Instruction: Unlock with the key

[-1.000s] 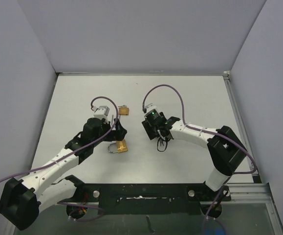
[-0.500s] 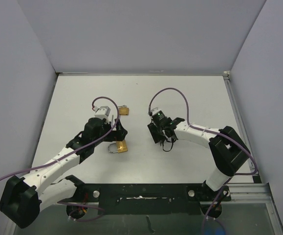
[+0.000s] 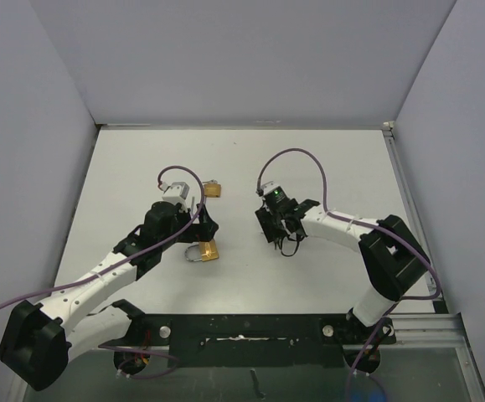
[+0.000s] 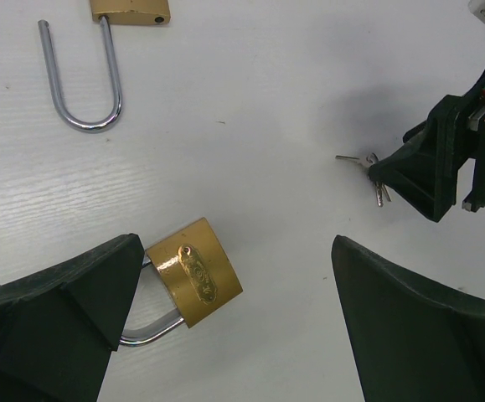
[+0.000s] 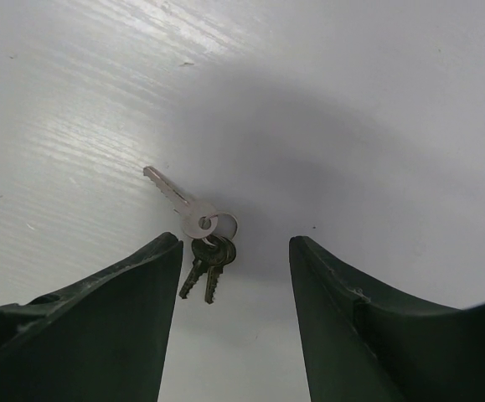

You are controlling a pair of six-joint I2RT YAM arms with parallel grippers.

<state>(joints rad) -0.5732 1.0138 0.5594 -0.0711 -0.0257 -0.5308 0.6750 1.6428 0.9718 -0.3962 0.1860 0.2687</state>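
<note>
Hovering low, right gripper (image 5: 234, 255) is straddling the key bunch (image 5: 202, 230) lying on the table (image 5: 368, 92), jaws about half open, left gripper (image 4: 235, 251) is gaping wide, brass padlock (image 4: 194, 272) lying just beside one finger (image 4: 66, 310).

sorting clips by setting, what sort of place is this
Probably a robot lab test cell: a bare white table closed in by plain grey walls, a left arm and right arm bolted at its near edge, just padlocks and keys on it.
</note>
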